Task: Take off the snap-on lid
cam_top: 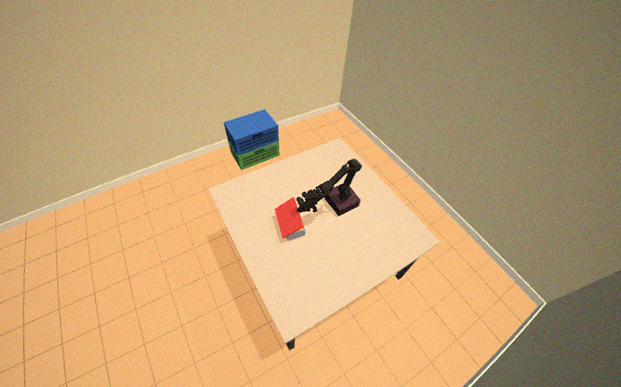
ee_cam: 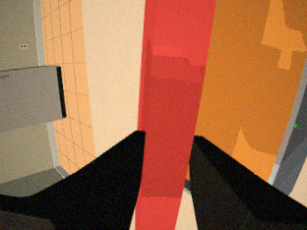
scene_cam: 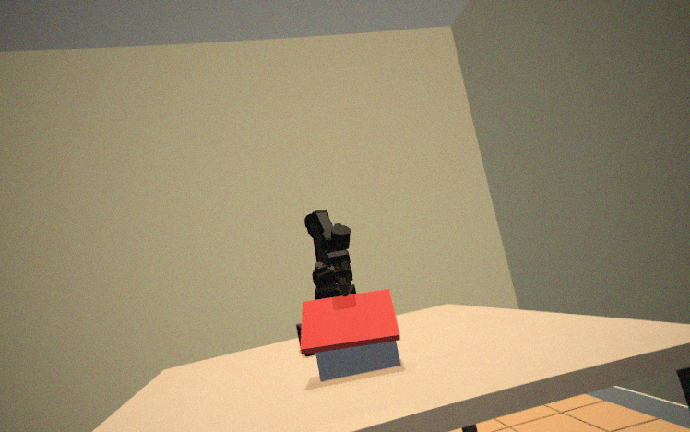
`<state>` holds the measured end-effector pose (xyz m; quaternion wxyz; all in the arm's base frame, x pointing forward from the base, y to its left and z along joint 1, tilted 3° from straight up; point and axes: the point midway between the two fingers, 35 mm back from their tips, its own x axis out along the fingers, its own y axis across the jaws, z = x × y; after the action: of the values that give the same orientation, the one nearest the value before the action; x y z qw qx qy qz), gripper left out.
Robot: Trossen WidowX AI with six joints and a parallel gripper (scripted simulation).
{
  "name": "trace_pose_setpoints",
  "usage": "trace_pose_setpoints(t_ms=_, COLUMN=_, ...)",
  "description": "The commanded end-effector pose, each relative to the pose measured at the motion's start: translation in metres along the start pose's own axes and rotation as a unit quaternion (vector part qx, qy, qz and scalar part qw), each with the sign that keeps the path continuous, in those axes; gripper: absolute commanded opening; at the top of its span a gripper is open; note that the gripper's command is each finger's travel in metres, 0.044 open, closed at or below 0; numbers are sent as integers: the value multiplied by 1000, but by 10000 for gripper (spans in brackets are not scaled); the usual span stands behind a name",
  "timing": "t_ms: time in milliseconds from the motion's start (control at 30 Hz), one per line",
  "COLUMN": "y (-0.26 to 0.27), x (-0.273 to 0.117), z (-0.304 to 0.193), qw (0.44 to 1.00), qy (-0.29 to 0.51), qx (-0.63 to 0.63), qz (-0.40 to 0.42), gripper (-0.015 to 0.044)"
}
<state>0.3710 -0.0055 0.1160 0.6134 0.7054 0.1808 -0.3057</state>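
The red lid (cam_top: 288, 219) (scene_cam: 350, 323) (ee_cam: 169, 98) is tilted steeply, its arm-side edge raised and its far edge low at the far top edge of the box. The blue-grey storage box (cam_top: 295, 233) (scene_cam: 358, 360) (ee_cam: 295, 157) stands upright on the table (cam_top: 345, 274) (scene_cam: 508, 346). My gripper (cam_top: 299, 209) (ee_cam: 167, 143) is shut on the lid's raised edge, with one finger on each side of it. In the wrist view an orange surface (ee_cam: 241, 74) shows between the lid and the box rim. The lid hides most of the box's opening in the top and exterior views.
The arm's dark base (cam_top: 344, 201) stands on the table behind the gripper, on the side away from the box. A blue crate (cam_top: 251, 124) on a green crate (cam_top: 260, 156) stands on the floor beyond the table's edge. A grey block (ee_cam: 30, 98) shows at the wrist view's left.
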Motion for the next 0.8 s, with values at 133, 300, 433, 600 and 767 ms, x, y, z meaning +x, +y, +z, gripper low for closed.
trace_pose_setpoints(t_ms=133, y=18, x=-3, z=-1, qw=1000, qy=3, qx=-1, qz=8, gripper=0)
trace_pose_setpoints(t_ms=300, y=25, x=-5, z=-1, qw=1000, qy=3, qx=-1, qz=9, gripper=0)
trace_pose_setpoints(t_ms=433, y=29, x=-8, z=-1, qw=1000, qy=3, qx=-1, qz=9, gripper=0)
trace_pose_setpoints(t_ms=600, y=34, x=-12, z=-1, qw=1000, qy=3, qx=-1, qz=9, gripper=0)
trace_pose_setpoints(t_ms=767, y=39, x=-17, z=-1, qw=1000, qy=3, qx=-1, qz=9, gripper=0)
